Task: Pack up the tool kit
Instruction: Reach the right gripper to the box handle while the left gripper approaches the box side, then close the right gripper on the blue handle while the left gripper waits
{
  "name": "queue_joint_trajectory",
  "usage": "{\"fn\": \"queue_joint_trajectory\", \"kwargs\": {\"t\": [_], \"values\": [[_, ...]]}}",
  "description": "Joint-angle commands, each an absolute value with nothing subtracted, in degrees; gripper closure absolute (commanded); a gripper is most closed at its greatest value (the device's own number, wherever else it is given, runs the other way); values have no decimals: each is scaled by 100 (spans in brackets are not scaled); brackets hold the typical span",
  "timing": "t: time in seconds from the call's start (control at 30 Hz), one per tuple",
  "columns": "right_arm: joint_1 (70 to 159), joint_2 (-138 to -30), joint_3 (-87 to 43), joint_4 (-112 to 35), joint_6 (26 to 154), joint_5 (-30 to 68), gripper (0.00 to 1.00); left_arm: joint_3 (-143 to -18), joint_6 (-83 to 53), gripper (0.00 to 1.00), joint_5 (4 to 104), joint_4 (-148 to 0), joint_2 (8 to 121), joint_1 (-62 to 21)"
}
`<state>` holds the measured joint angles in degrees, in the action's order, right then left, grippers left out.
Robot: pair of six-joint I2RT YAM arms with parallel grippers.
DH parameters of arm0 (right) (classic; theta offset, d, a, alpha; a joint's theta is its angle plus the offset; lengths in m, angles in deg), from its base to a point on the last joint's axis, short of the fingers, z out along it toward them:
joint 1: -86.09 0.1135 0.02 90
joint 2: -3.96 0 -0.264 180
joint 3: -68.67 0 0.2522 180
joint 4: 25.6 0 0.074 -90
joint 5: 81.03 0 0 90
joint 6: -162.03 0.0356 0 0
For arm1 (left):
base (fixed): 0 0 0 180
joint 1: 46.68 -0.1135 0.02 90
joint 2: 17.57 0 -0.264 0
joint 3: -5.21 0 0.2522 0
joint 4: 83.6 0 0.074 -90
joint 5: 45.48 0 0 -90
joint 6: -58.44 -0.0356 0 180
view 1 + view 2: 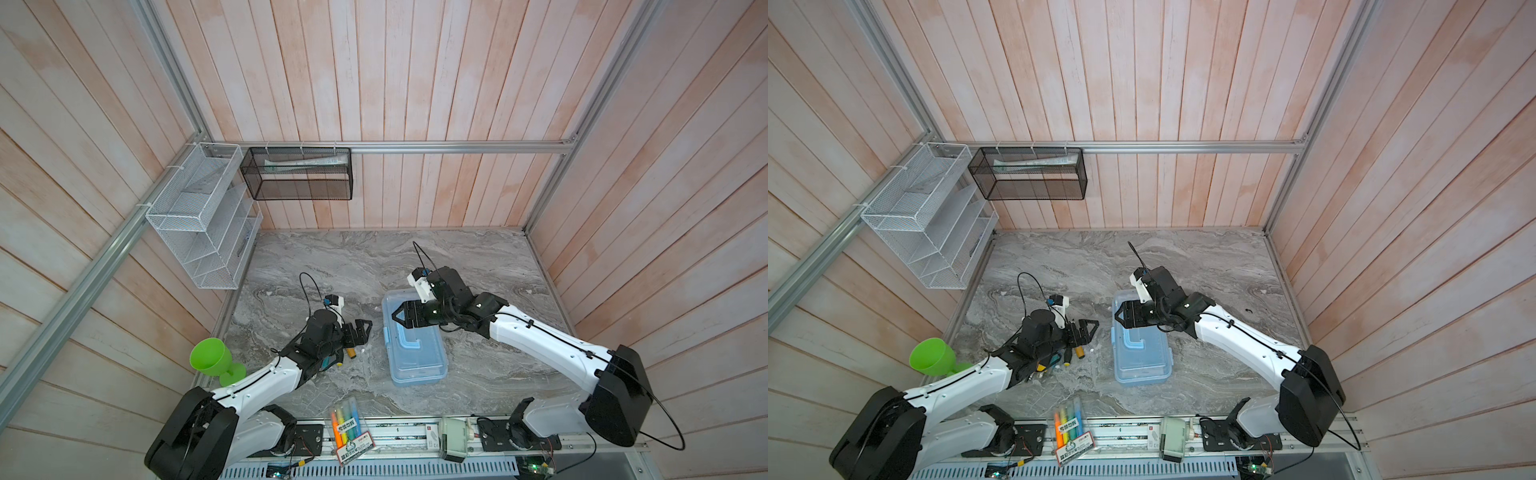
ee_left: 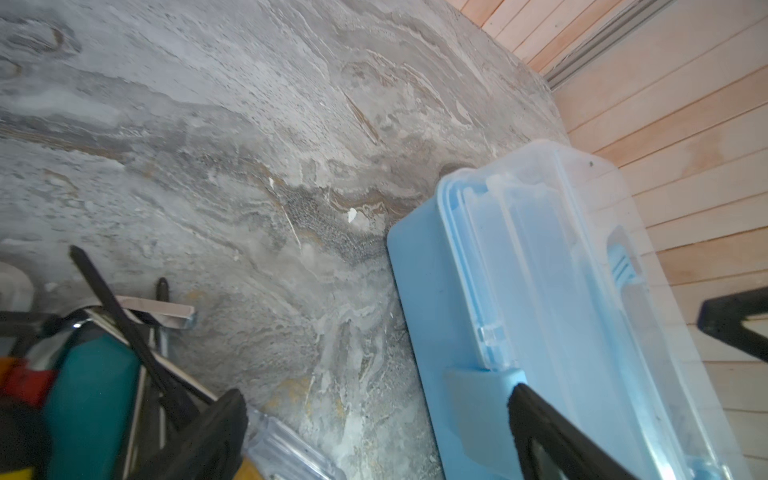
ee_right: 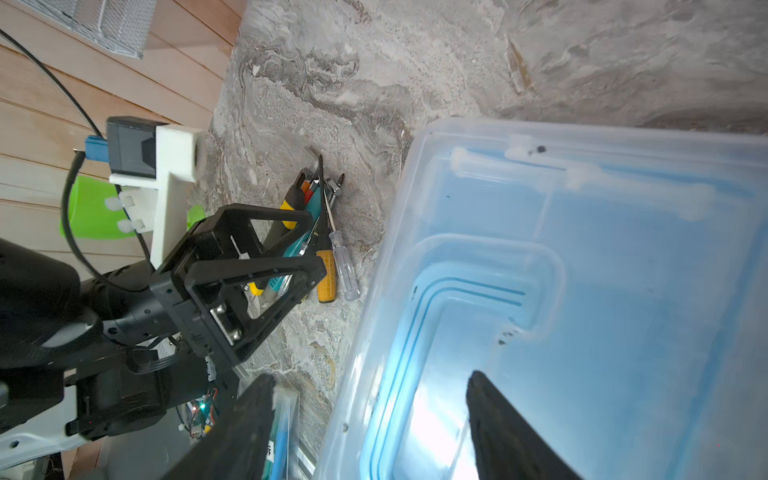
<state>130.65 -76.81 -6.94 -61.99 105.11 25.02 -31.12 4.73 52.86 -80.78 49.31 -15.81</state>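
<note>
Right wrist view shows the case (image 3: 623,270) just under the right gripper (image 3: 370,374), which is spread and empty. Its pinch may slip off the smooth plastic. The left gripper (image 1: 365,330) gapes empty too.

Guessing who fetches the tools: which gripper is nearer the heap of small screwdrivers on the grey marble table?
Left. The left gripper hangs just beside the heap of small screwdrivers; the right gripper is farther off, above the light-blue plastic case.

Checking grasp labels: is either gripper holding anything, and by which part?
Nothing is held. Left gripper open near the screwdrivers; right gripper open above the lid of the tool case.
</note>
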Motion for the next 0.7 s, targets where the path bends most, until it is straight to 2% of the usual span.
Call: {"fn": "queue_joint_trajectory", "kwargs": {"t": [0.0,0.23,0.67], "values": [[13103,-7887,-908,-6344,10667,2626,33,-2982,678,0,5153,-8424,5056,-1389],[13149,-8338,-1040,-6570,10717,2628,38,-3072,753,0,4918,-8327,5226,-1151],[13171,-8576,-760,-6136,10789,3128,38,-3235,526,0,5079,-8717,5679,-1073]]}}
